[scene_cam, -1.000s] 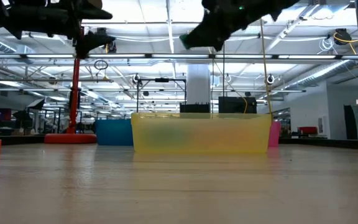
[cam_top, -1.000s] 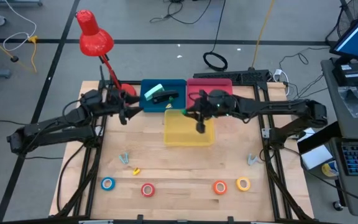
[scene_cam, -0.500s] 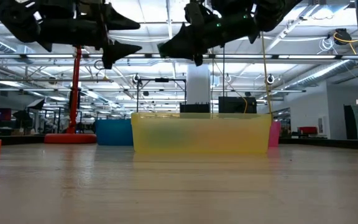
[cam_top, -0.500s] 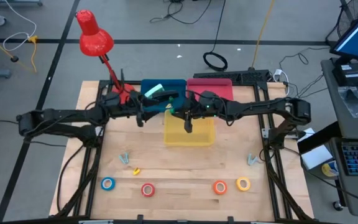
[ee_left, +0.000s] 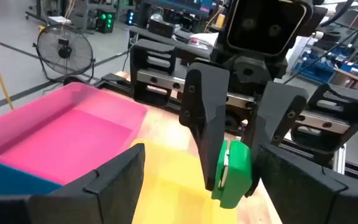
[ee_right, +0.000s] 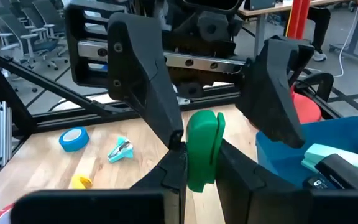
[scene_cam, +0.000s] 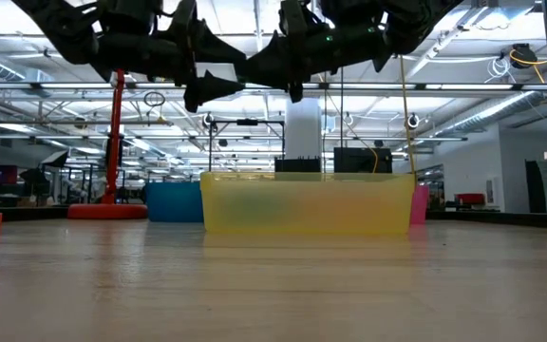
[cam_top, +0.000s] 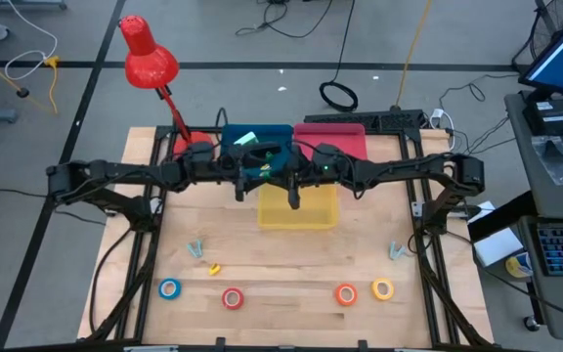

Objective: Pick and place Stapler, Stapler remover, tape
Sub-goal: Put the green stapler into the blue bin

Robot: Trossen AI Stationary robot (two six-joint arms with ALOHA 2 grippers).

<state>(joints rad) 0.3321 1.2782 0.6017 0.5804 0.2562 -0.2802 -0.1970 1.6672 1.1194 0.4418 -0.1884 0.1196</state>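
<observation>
Green plastic is what I have clamped in my right gripper [cam_top: 294, 193]: a small stapler.

From above, both my arms reach in over the middle of the table and meet above the near edge of the blue bin [cam_top: 231, 137] and the yellow bin [cam_top: 311, 213]. Another stapler [cam_top: 254, 149] lies in the blue bin. The four tape rolls sit in a row near the front edge, well apart from me: blue [cam_top: 169, 288], red [cam_top: 233, 297], orange [cam_top: 346, 293], yellow [cam_top: 382, 289].

At table height, both grippers hang high over the yellow bin, the left gripper [scene_cam: 205, 91] just beside the right one and touching nothing below.

My left wrist camera looks straight at the right gripper, whose fingers [ee_left: 205, 134] pinch the small stapler by its flat faces. My left pincer's own jaws stand wide apart and empty.

My right wrist camera shows the small stapler upright between my right fingers, with the spread left fingers [ee_right: 146, 81] on either side of it, not touching.

I judge it light, stiff and rather slick. It has little free surface, so I would take it across the upper half, clear of my right fingers.
</observation>
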